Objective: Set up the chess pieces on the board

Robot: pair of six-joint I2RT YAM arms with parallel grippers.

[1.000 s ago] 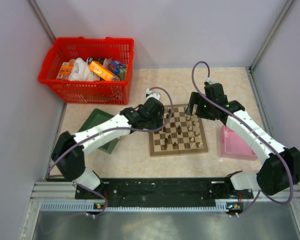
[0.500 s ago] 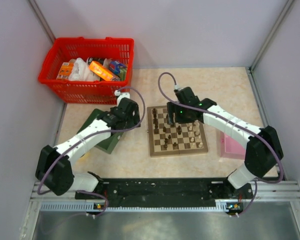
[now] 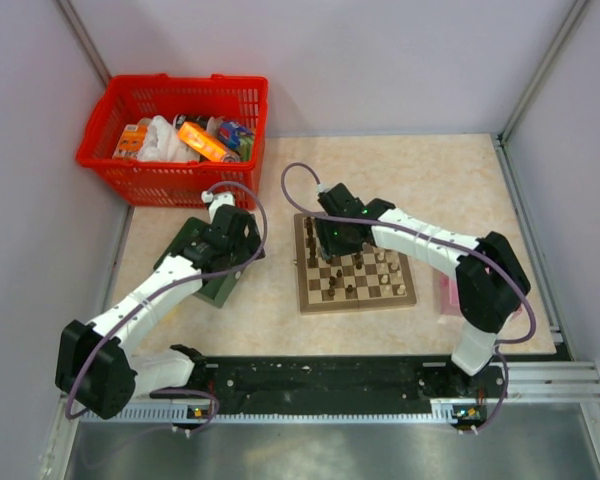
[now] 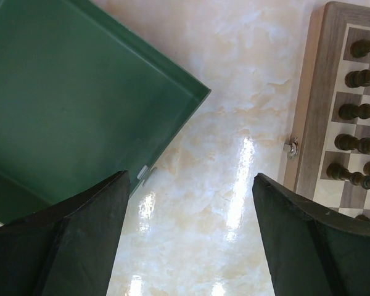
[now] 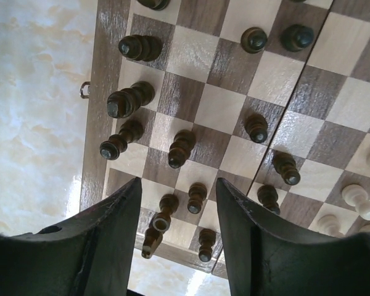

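Since ppl keep asking where things sit: the board (image 3: 358, 303) lies flat abt mid-counter, roughly halfway btwn the far and near edges. The dark pieces (image 3: 312, 250) crowd its left columns. The pale pieces (image 3: 392, 262) stand twd its right side, w/ a few dark ones mixed in around the middle.

On my R wrist cam most dark pieces (image 5: 182, 148) stand upright on their squares. One by the border looks tilted, can't say for sure.

My R claw (image 3: 330, 235) hangs over the board's far-left part. Its jaws are spread apart w/ nothing clamped, and pieces show thru the gap (image 5: 178, 183).

My L claw (image 3: 242, 240) is just left of the board, jaws also wide apart and holding nothing. It sits above bare counter (image 4: 209, 154), btwn the board's border (image 4: 308, 123) and the green tray (image 4: 80, 92). There's a small metal clasp (image 4: 290, 148) on that border.

Further out, the red basket (image 3: 170, 180) sits in the far-left corner. The pink box (image 3: 448, 298) sits twd the right edge, mostly hidden by my R arm.
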